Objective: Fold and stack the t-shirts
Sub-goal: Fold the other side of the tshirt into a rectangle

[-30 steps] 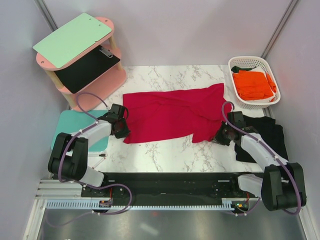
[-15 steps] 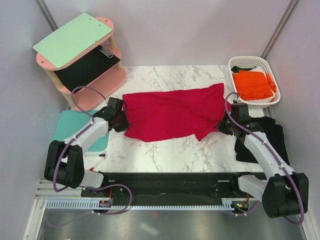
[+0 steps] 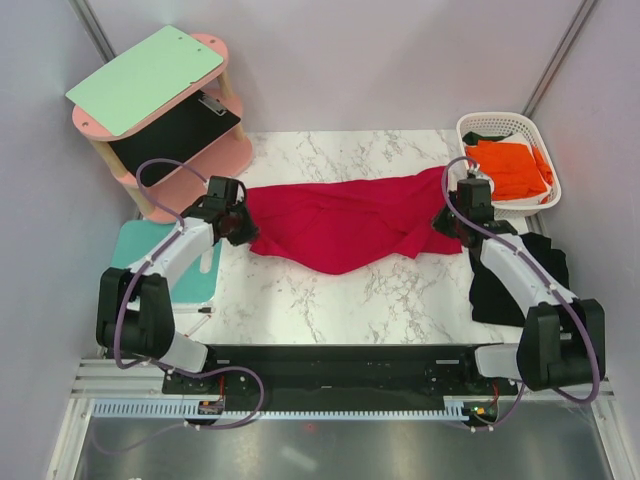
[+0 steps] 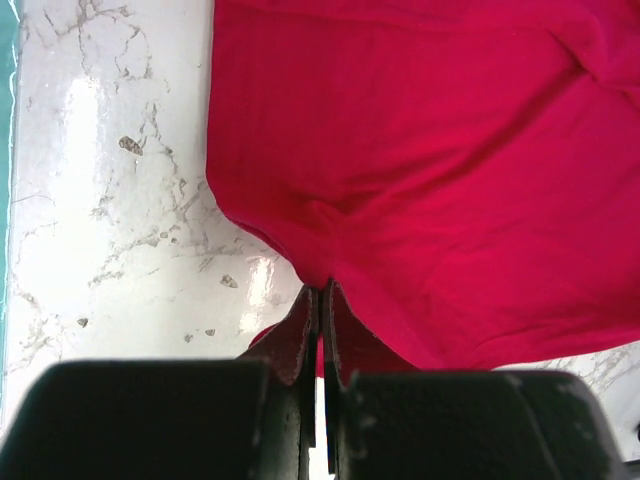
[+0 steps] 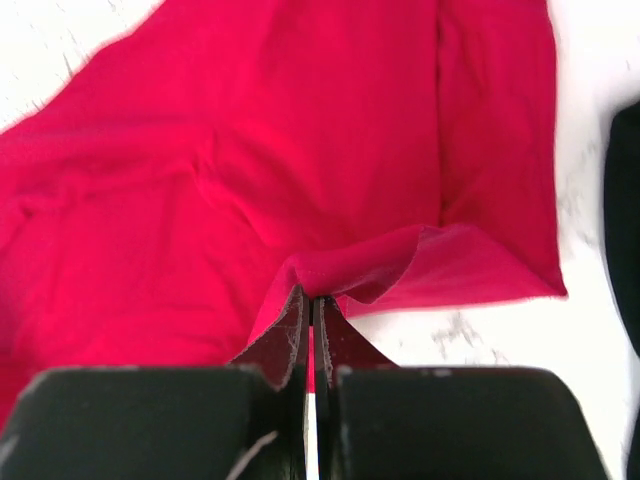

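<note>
step: likely a half-fold of the red shirt (image 3: 345, 222), its near edge being carried toward the far edge.
red shirt: spread side to side across the middle of the desk (image 3: 330, 300). Both ends are raised and the near edge sags into a V between them.
left tool (image 4: 320, 290): clenched on the shirt's left end, with a thin pinch of cloth caught at the fingertips.
right tool (image 5: 312, 297): clenched on the right end, gripping a small doubled fold of cloth that curls over the tips.
orange shirt (image 3: 510, 170): in the basket (image 3: 478, 122) at the far right corner; it looks already folded.
black shirt (image 3: 535, 275): flat on the desk at the right, partly under the right arm, well clear of the fold.
doing it well: move both tools at the same height and pace, pulling gently apart so the sagging middle lifts instead of dragging. Lay the carried edge square on the far edge and let go only once the cloth rests flat.
watch for: both pinches are shallow, so a jerk could slip a corner free. The doubled cloth at the right may bunch if it is set down without tension.
</note>
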`<state>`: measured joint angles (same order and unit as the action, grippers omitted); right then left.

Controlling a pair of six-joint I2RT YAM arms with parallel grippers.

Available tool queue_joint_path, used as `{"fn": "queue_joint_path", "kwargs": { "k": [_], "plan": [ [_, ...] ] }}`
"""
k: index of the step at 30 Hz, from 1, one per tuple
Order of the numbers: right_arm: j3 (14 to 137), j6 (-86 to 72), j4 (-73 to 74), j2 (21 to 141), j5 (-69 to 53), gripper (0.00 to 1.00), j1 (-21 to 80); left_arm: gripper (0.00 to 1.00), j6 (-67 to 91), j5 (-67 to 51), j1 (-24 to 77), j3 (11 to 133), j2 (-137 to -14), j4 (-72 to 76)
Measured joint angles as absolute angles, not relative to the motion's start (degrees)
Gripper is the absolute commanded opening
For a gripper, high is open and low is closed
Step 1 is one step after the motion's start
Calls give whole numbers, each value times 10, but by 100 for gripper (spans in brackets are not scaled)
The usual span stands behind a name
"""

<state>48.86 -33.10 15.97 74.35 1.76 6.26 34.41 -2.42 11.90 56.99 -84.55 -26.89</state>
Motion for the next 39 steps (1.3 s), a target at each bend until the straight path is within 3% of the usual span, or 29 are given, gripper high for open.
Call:
{"fn": "queue_joint_path", "kwargs": {
  "k": [19,39],
  "plan": [
    [675,-334,72,975,19,0,62,2,343,-112,32,640,-972,-239],
    [789,-346,48,1101,5,1,43,2,343,-137,12,731,-1080,-235]
  ]
}}
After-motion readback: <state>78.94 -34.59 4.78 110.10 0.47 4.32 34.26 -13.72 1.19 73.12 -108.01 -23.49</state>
